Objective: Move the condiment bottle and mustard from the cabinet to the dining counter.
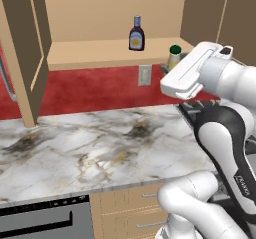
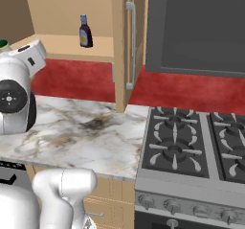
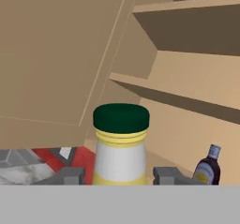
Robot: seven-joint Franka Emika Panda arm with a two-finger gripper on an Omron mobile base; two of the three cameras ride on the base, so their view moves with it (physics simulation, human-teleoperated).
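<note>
Mustard (image 3: pixel 121 145): yellow bottle, white label band, dark green ribbed-looking cap, held upright in the air in front of the lower shelf of the open cabinet (image 1: pixel 100 53), at the shelf's right end in the left base view. Gripper (image 3: pixel 120 176): the two grey fingertips stand either side of the bottle's body, close to it; jaws partly apart, holding the bottle.

Arm: white, dark joints, elbow folded low, forearm reaching up and forward so the hand is level with the shelf, wrist block in front of the mustard in the left base view.

Condiment bottle (image 1: pixel 136 34): dark, narrow neck, pale cap, yellow label; upright on the lower shelf, well apart from the mustard, further left.

Cabinet: plain tan wood, door swung open, silver bar handle (image 2: pixel 129 46). Below: red backsplash (image 1: pixel 95 90) with white outlet (image 1: pixel 144 75), veined marble counter (image 1: pixel 90 148). Gas stove (image 2: pixel 191 142) with black grates to the right
</note>
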